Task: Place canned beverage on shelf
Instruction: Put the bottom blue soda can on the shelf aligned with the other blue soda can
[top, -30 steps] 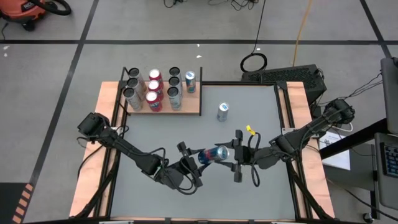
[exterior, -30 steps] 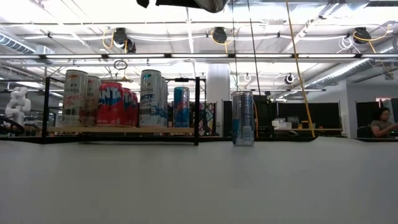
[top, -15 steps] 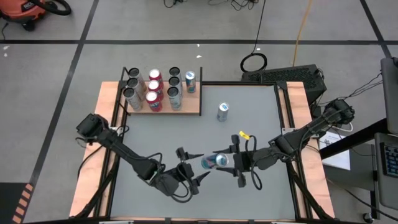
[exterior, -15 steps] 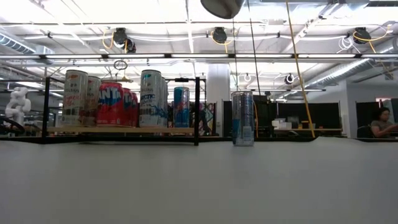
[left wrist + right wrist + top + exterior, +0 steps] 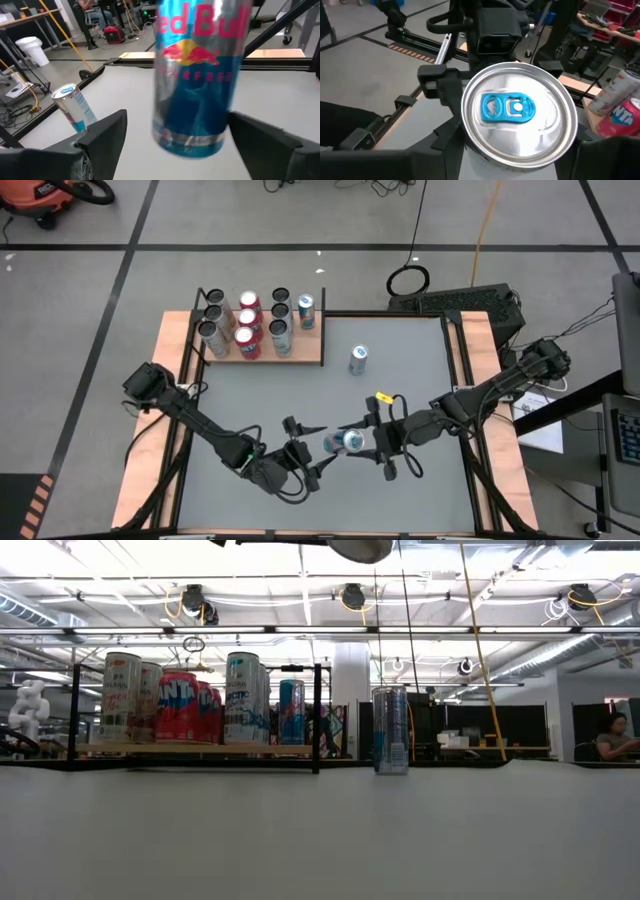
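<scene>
Right gripper (image 5: 372, 442) clasps the can (image 5: 347, 442) mid-body; left gripper (image 5: 312, 450) stands released; smooth, rigid, slippery, likely light

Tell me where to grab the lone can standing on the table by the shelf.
Take the lone can around its mid-body, fingers on opposite sides of the round wall. It stands upright and slim, so come in level from the open side, away from the shelf. The left gripper is open; the right gripper has the held can.
</scene>
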`<action>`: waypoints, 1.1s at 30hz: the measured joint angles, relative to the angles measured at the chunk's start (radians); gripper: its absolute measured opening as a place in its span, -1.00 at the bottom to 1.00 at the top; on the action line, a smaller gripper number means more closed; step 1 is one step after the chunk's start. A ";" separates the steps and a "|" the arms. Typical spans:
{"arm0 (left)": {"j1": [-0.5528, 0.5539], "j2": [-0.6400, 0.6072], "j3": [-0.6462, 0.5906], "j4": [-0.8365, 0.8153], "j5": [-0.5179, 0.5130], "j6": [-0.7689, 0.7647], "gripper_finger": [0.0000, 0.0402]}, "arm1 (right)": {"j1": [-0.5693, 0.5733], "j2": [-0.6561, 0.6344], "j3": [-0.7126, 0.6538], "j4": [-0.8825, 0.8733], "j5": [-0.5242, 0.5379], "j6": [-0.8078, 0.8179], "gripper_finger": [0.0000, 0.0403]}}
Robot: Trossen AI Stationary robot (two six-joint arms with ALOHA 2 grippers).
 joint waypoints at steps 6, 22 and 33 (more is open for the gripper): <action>0.006 0.000 0.000 -0.022 0.063 -0.010 0.68 | -0.008 0.000 0.000 0.008 -0.015 -0.064 -0.08; 0.039 0.000 0.000 -0.046 0.079 -0.025 0.32 | -0.039 0.000 0.000 0.026 -0.076 -0.091 -0.08; 0.032 0.000 -0.001 -0.097 0.075 -0.072 0.08 | -0.039 -0.002 0.002 -0.057 -0.071 0.030 0.07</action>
